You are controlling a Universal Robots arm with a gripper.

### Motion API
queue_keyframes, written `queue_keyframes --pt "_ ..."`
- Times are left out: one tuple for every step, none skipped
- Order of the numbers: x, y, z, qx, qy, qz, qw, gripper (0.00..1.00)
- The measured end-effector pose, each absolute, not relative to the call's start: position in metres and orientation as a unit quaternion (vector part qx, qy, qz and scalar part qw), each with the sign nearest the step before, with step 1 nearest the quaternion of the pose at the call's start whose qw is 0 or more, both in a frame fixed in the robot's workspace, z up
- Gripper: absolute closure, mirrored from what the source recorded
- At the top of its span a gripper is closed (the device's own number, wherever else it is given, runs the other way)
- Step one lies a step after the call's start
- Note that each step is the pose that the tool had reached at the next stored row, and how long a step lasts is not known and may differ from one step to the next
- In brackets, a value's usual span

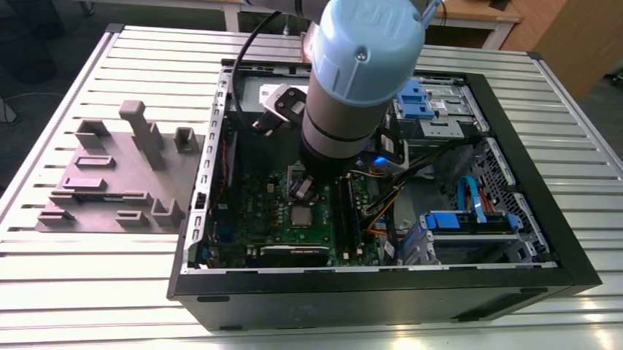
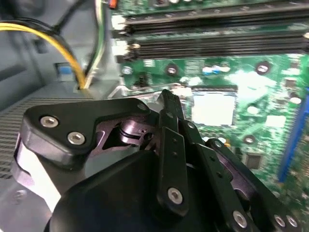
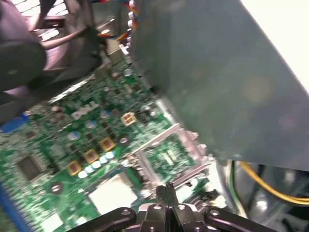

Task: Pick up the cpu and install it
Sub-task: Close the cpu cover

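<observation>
1. The grey robot arm with the light-blue cap (image 1: 351,80) is reaching down into the open black metal computer case (image 1: 389,292). The case is lying on its side on the ribbed silver tabletop (image 1: 98,284).
2. The black pincer (image 1: 300,189) is hanging over the green motherboard (image 1: 258,208) in the middle of the exterior view.
3. In both wrist views the pincer (image 2: 167,94) (image 3: 166,189) is holding its fingers narrow, tip against tip, with nothing gripped between them.
4. The cpu (image 1: 302,214), a small flat square chip with a silvery-grey top, is lying flat on the motherboard, directly below the pincer in the exterior frame.
5. In both wrist views the cpu (image 2: 214,107) (image 3: 113,193) is sitting just beside the fingertips, apart from them.
6. A square silver metal frame (image 3: 190,137), with green board showing through it, is lying just beside the cpu in the first wrist view.
7. Long black memory slots (image 2: 212,34) are running parallel across the board near the cpu.
8. A yellow cable (image 2: 67,53) is curving past the board's edge.
9. A grey moulded fixture block (image 1: 117,175) is standing on the tabletop at the exterior view's left, apart from the case.
</observation>
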State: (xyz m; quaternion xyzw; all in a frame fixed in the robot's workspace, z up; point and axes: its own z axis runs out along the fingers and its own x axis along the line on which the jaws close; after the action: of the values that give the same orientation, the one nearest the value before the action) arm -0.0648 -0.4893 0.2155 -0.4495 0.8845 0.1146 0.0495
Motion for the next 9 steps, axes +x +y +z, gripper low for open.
queue_keyframes --pt "-0.0637 -0.4892 0.2154 -0.449 0.883 0.122 0.054 0.90" --pt "-0.0628 -0.4893 0.2147 -0.449 0.883 0.127 0.056 0.90" --pt "-0.0619 -0.4892 0.2137 -0.449 0.883 0.129 0.057 0.90" --pt "-0.0614 -0.4891 0.2128 -0.449 0.882 0.130 0.057 0.90" --pt "-0.0613 -0.4892 0.2122 -0.448 0.882 0.130 0.058 0.90" --pt "-0.0614 -0.4892 0.2121 -0.448 0.882 0.130 0.058 0.90" --pt "-0.0613 -0.4892 0.2121 -0.448 0.882 0.131 0.058 0.90" --pt "-0.0613 -0.4892 0.2121 -0.449 0.882 0.131 0.058 0.90" --pt "-0.0613 -0.4892 0.2120 -0.449 0.882 0.131 0.058 0.90"
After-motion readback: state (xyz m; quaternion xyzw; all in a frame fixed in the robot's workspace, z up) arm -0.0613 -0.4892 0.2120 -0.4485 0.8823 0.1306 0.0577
